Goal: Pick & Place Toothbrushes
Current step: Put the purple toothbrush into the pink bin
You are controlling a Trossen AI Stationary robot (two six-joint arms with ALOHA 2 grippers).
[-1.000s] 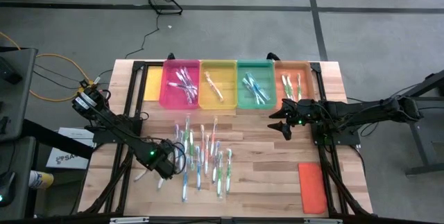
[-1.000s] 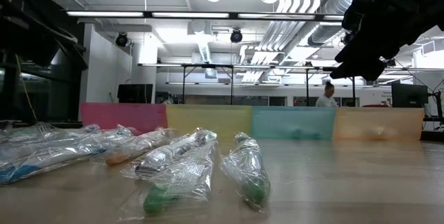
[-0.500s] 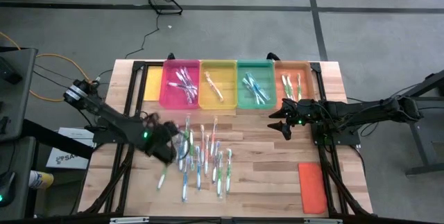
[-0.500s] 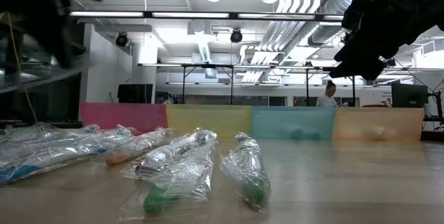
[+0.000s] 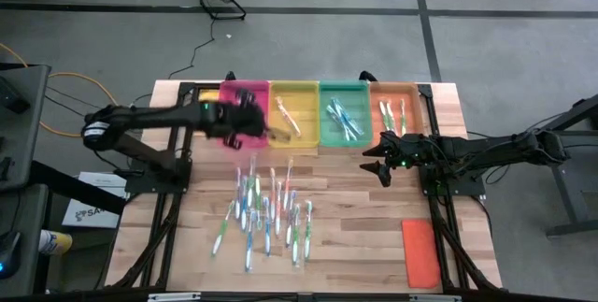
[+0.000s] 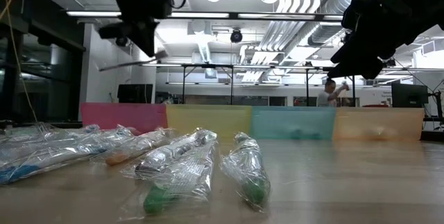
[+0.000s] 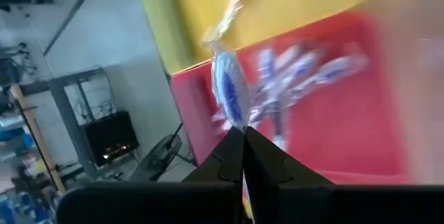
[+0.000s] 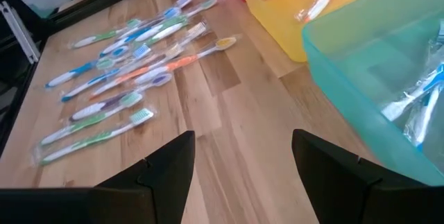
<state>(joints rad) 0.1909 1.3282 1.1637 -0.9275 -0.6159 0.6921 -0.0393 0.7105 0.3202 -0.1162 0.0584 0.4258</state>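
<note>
Industrial lab: exposed ceiling ducts (image 6: 291,2), concrete floor (image 5: 514,50).

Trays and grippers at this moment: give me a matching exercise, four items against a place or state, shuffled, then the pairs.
Items:
1. left gripper
2. right gripper
3. orange lid
4. green tray

Places or states:
A. flat on the table's near right corner
B. shut, over the pink tray
C. open, hanging by the orange tray
D. between the yellow tray and orange tray

Pairs: 1-B, 2-C, 3-A, 4-D

Four trays (image 5: 294,124) (colored), one orange lid (image 5: 420,251).
</note>
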